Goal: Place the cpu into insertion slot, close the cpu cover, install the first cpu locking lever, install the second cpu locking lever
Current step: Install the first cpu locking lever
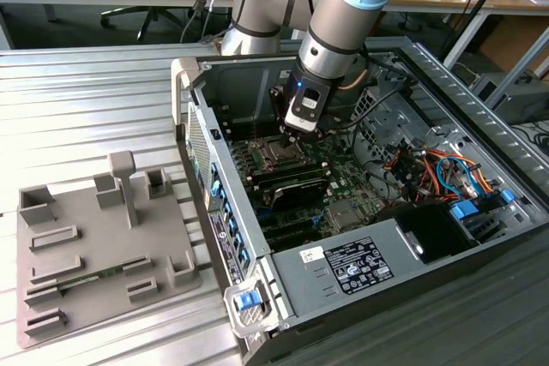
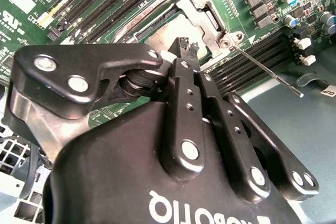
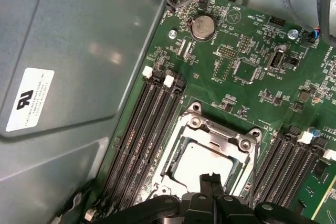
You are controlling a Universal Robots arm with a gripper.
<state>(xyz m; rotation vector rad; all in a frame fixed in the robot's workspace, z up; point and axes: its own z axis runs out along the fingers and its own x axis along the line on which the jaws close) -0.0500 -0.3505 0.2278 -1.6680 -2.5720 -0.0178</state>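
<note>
The cpu [image 3: 202,162] lies in the insertion slot [image 1: 279,153], its dull silver top showing through the window of the cpu cover [image 3: 220,136]. The cover looks flat over it. My gripper [image 3: 211,178] is inside the computer case, right above the socket, and its two black fingers are pressed together with nothing between them. In the second wrist view the gripper [image 2: 186,45] has its tips at the edge of the cpu [image 2: 170,31]. A thin metal locking lever [image 2: 265,72] sticks out from one socket corner, away from the board.
Long black memory slots [image 3: 144,129] flank the socket on both sides. A grey case wall [image 3: 79,51] with a white label rises close by. Cables [image 1: 429,165] and a power supply [image 1: 360,263] fill the case's right. A grey fixture tray [image 1: 94,246] lies at the exterior view's left.
</note>
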